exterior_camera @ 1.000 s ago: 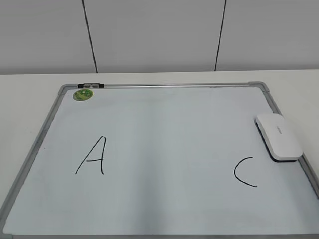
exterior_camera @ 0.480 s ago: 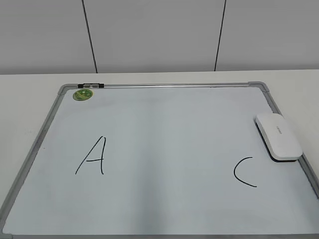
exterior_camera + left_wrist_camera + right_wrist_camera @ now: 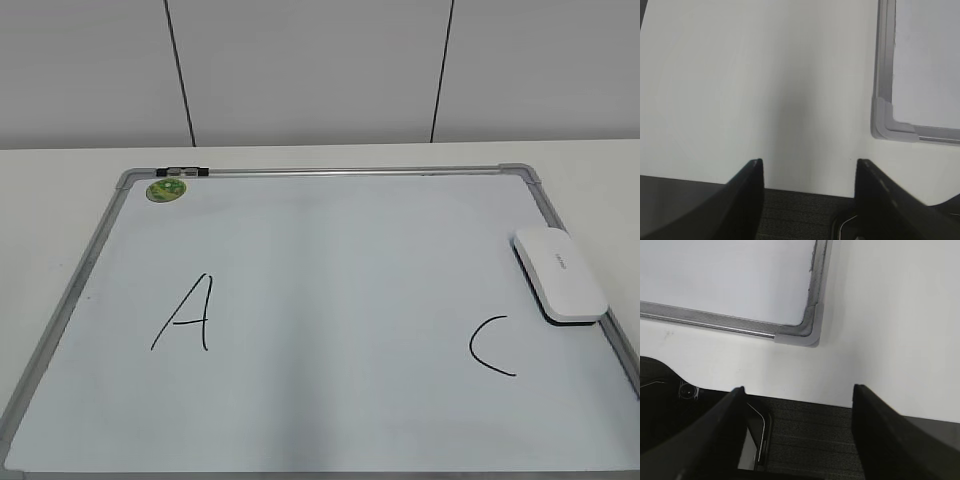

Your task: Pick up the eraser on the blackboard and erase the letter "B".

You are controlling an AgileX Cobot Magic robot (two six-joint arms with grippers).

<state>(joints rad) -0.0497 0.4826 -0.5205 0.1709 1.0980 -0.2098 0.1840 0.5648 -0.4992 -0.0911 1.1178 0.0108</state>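
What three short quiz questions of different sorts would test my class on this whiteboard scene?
1. True or false: a B is written on the board.
2. The eraser lies nearest which letter: (a) A (b) C?
3. Fill in: the green magnet sits at the board's far ____ corner.

Key: 1 false, only A and C show. 2 b. 3 left.
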